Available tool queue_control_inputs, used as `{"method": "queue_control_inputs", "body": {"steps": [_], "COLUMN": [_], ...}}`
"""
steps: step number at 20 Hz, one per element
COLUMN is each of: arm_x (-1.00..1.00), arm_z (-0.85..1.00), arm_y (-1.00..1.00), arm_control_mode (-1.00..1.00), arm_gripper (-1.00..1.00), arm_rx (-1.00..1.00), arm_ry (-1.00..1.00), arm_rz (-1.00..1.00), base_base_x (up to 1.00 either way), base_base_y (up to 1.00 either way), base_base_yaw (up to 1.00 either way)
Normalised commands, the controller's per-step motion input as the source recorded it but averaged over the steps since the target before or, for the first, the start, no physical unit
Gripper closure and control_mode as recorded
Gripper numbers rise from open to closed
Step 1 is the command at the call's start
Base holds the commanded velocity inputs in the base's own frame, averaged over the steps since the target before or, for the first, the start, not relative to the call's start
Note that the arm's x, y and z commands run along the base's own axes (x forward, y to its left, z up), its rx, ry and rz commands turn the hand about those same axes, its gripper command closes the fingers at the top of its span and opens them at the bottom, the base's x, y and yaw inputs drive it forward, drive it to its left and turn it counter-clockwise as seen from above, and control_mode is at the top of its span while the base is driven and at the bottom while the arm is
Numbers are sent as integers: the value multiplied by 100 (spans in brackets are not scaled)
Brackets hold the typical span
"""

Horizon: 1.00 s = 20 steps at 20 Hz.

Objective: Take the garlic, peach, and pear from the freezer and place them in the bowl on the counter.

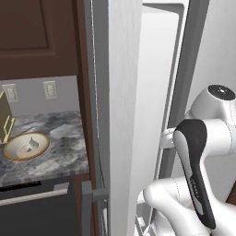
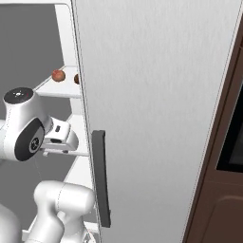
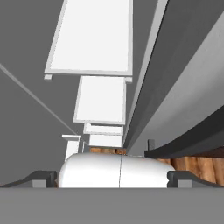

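The bowl (image 1: 26,145), cream inside with a tan rim, sits on the dark marbled counter (image 1: 64,147). A small whitish-grey lump, the garlic (image 1: 31,144), lies in it. In the open freezer (image 2: 66,90) a round reddish-brown fruit (image 2: 58,75) rests on a white shelf. A second fruit (image 2: 76,78) beside it is half hidden by the door edge. I cannot tell which is the peach and which the pear. My gripper (image 3: 112,178) is open with nothing between its fingertips (image 3: 41,177). It is inside the freezer, looking along the white shelves (image 3: 100,98).
The pale refrigerator door (image 2: 156,109) with its dark handle (image 2: 100,178) stands close on the right. The open freezer door (image 1: 124,115) separates the arm (image 1: 198,166) from the counter. An olive-tan object (image 1: 4,117) stands beside the bowl. Dark brown cabinets (image 1: 37,32) hang above.
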Motion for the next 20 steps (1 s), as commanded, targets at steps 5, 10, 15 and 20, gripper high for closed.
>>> {"method": "queue_control_inputs", "body": {"steps": [5, 10, 15, 20], "arm_x": [5, 12, 29, 28], "arm_z": [4, 38, 37, 40], "arm_y": [0, 1, 12, 21], "arm_control_mode": [-100, -100, -100, -100], "arm_gripper": [-100, -100, -100, -100], "arm_rx": [0, 0, 0, 0], "arm_ry": [0, -6, -16, -18], "arm_rz": [0, 3, 10, 5], "base_base_x": [5, 0, 0, 0], "base_base_y": [0, 0, 0, 0], "base_base_yaw": [0, 0, 0, 0]}}
